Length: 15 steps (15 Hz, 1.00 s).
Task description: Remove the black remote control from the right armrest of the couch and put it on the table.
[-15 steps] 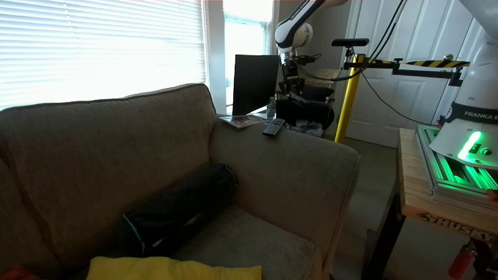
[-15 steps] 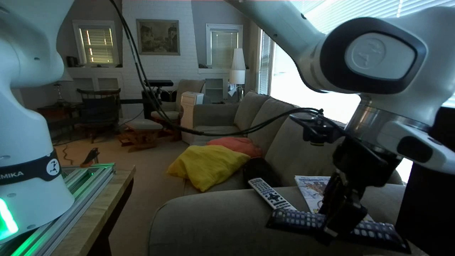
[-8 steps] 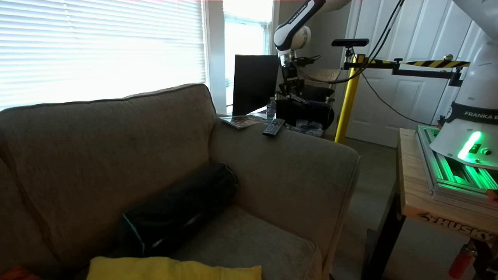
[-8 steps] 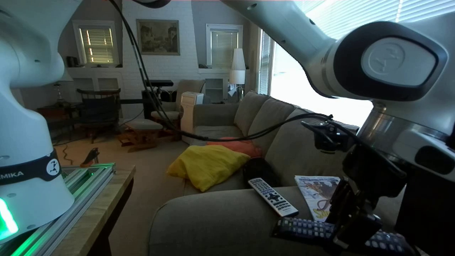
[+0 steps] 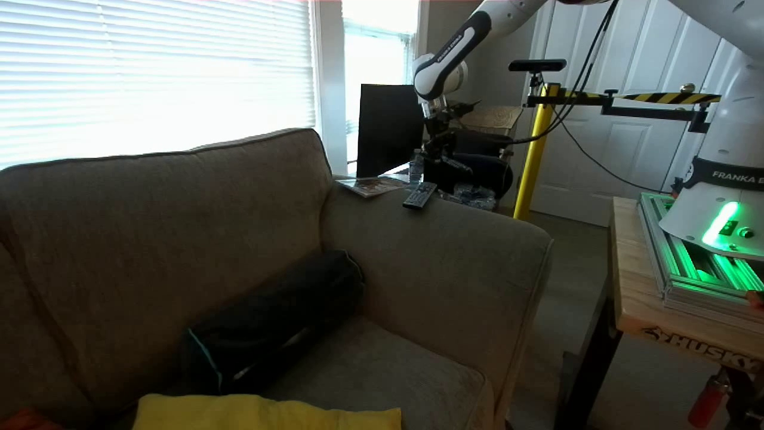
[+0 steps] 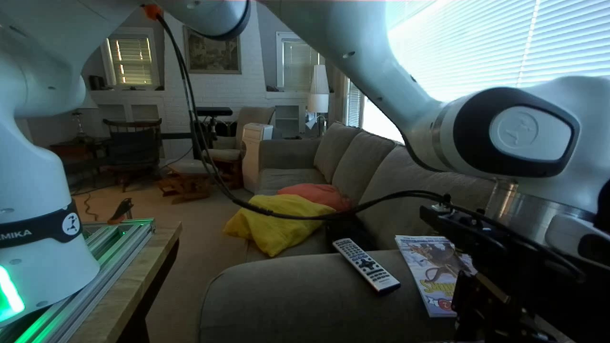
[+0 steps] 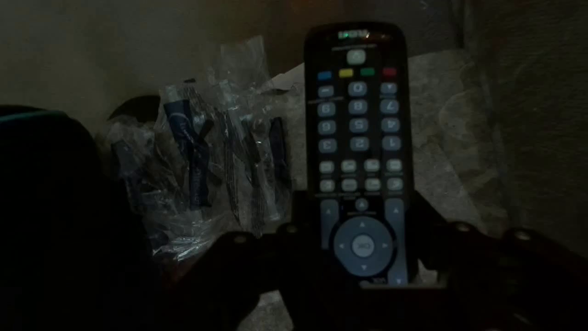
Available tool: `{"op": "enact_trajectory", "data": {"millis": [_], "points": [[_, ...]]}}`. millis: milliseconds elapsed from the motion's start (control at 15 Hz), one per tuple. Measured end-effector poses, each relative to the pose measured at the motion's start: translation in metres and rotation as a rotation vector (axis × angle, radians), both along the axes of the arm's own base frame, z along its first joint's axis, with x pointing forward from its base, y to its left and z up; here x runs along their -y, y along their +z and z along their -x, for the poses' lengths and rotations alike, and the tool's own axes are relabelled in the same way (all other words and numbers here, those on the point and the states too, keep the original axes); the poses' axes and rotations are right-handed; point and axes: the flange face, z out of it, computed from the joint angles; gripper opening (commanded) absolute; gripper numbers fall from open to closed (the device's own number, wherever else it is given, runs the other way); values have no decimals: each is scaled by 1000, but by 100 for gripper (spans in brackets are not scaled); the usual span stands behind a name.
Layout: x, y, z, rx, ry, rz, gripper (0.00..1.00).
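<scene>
So we have the black remote [image 7: 358, 119] in the gripper [image 7: 360, 202], jaws snug against both long sides. The number end pokes out past the jaws, print upside down in the wrist view. Over to the left of the jaws there, we see some clear plastic packets [image 7: 206, 170], pretty dim. In an exterior view, the magazine [image 6: 433, 274] is just left of the jaws and the grey remote [image 6: 366, 265] a bit further left, both lying on the armrest [image 6: 305, 295] of the couch [image 6: 405, 216]. Yellow pillow [image 6: 279, 221] is well left of the jaws.
</scene>
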Motion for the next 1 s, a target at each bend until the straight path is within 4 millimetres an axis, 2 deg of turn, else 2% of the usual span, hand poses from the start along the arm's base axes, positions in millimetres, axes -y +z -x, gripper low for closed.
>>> {"op": "enact_trajectory", "data": {"millis": [267, 533, 1000], "points": [[-18, -45, -14, -44, 85, 35, 28], [-35, -87, -20, -96, 153, 38, 28], [-43, -127, -28, -169, 222, 23, 28]]}}
